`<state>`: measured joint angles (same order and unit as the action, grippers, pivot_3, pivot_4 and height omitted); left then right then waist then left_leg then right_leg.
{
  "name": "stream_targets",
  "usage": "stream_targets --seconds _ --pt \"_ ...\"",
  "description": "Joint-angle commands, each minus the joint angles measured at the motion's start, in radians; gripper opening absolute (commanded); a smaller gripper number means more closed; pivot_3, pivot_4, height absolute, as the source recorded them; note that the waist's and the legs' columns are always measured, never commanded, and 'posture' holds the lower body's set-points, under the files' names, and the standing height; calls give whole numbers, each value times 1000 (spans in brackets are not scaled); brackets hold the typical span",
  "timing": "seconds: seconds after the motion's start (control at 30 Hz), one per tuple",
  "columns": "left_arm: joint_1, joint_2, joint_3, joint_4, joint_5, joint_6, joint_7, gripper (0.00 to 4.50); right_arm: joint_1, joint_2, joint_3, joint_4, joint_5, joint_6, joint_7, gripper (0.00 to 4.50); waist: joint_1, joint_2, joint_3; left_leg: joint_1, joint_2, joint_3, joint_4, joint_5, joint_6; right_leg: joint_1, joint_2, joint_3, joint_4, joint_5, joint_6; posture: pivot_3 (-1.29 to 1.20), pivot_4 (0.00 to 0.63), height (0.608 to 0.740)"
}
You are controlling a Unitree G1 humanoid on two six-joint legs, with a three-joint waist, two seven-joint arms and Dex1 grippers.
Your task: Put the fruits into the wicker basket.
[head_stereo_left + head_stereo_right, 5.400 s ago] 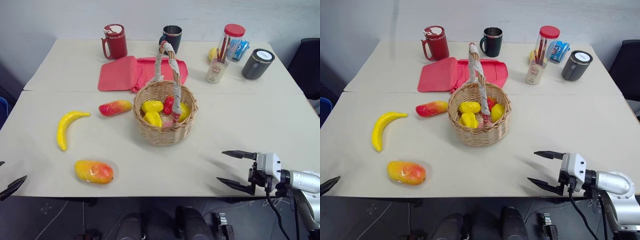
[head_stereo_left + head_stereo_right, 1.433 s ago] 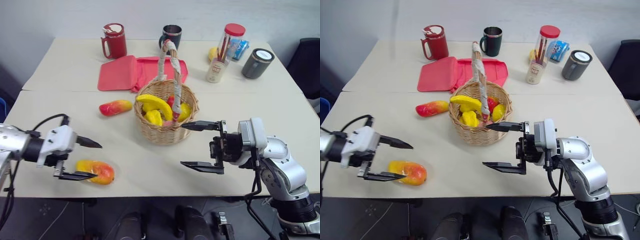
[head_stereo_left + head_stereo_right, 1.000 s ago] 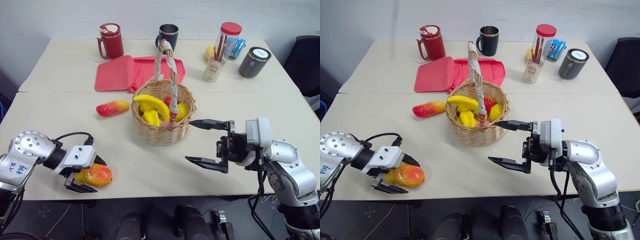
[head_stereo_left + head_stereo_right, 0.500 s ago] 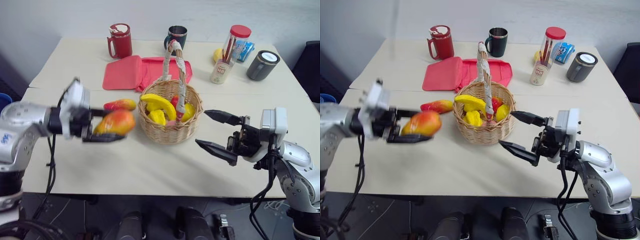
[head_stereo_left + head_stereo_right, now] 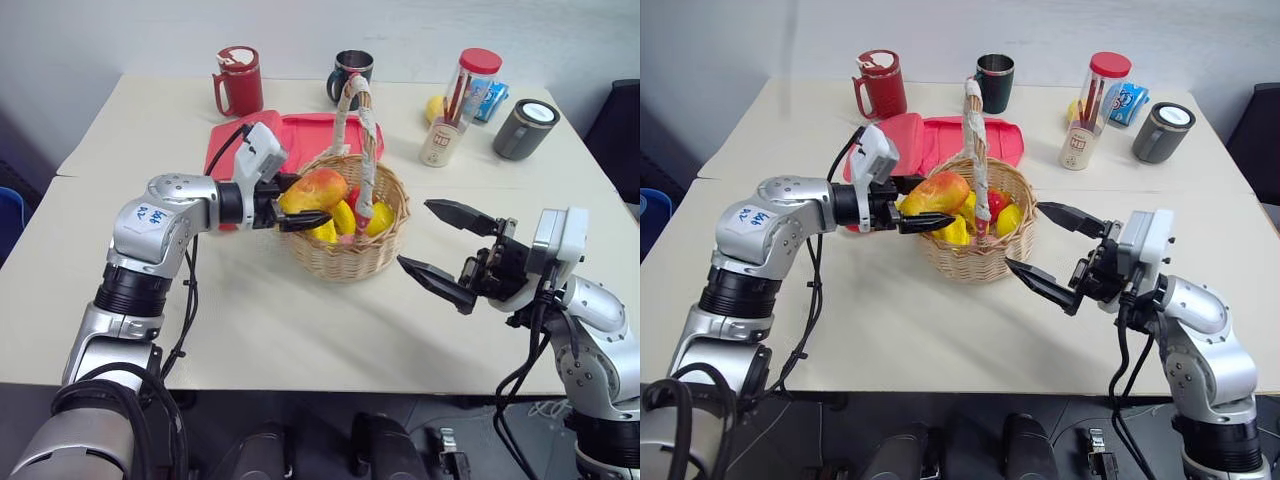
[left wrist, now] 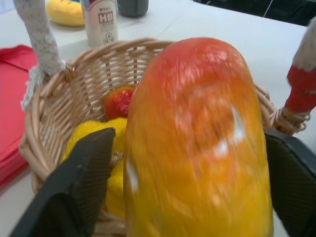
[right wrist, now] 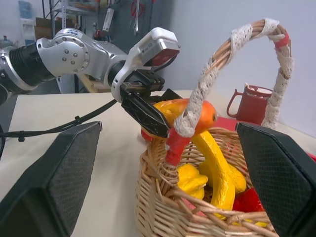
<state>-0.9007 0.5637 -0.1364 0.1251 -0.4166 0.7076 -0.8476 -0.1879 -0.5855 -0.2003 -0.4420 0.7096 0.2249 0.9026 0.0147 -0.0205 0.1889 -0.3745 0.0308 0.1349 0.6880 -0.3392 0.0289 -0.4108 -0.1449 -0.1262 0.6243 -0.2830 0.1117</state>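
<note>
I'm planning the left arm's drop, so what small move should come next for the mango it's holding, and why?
Probably lower it slightly, then release. The left end effector holds the plump mango over the wicker basket rim, above the banana and other fruit inside, beside the handle. Dropping from here could bounce it out.

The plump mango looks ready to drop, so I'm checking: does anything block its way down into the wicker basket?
The plump mango, in the left gripper, hangs over the wicker basket beside its handle. Below lies only fruit, including the banana.
</note>
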Motion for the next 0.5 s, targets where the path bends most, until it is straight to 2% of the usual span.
stream_targets --seconds 0.03,0.2,0.27,0.33,0.4,0.5 --pt "24 9 129 -18 -26 -100 -4 4494 22 10 -16 -8 -6 -46 19 4500 -1 0 0 0 1 0 0 0 0 0 0 0 0 0 0 0 150 740" --pt "165 96 324 -85 -89 -182 -43 4494 24 15 -1 8 -12 -75 59 4500 -17 0 0 0 1 0 0 0 0 0 -1 0 0 0 0 0 150 740" --pt "199 113 360 -101 -100 -191 -40 4494 21 15 0 14 -14 -82 71 4500 -19 0 0 0 2 0 -1 0 0 0 -1 0 0 0 0 0 150 740" --pt "351 174 497 -92 -91 -265 -67 4494 -6 34 12 23 5 -103 100 4500 -18 0 0 0 2 -1 -1 0 0 0 -1 -1 0 0 0 0 150 740" --pt "576 230 703 -34 -113 -296 -119 4494 -57 76 40 15 31 -98 82 4500 -44 0 0 3 1 2 -3 0 0 0 -2 1 0 0 0 0 150 740" --pt "787 249 869 37 -100 -348 -91 4494 -77 93 89 -10 16 -85 89 4500 -55 0 0 5 2 2 -6 -1 -1 -2 -2 2 0 -1 -2 0 150 740"
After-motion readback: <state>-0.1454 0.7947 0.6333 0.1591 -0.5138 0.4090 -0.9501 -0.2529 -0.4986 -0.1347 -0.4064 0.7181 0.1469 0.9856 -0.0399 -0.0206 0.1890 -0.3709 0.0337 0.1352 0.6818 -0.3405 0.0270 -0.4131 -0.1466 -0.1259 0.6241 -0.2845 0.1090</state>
